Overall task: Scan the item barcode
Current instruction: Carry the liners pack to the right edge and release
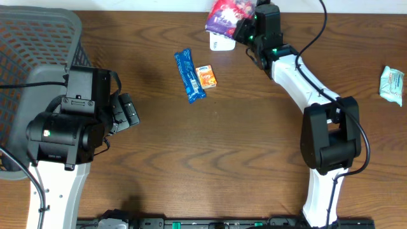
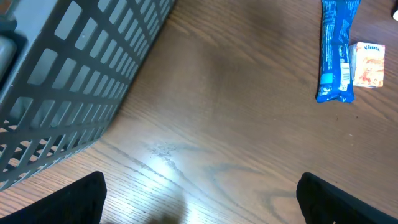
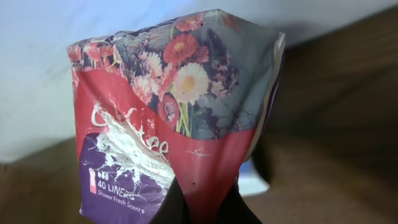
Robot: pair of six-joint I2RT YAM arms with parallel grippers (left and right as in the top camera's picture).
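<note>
A crinkly, glossy floral liner packet (image 3: 180,118) hangs pinched in the shut right claw (image 3: 204,208) at the far edge of the wood-grain table (image 1: 241,140); the left claw (image 2: 200,198) gapes wide, empty, beside a grey lattice basket (image 1: 75,28).

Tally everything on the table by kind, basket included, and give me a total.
Floral liners pack, in the right gripper: 1
Blue packet: 1
Orange tissue pack: 1
Pale green packet: 1
White object below the liners pack, kind unclear: 1
Grey basket: 1
Total: 6
</note>
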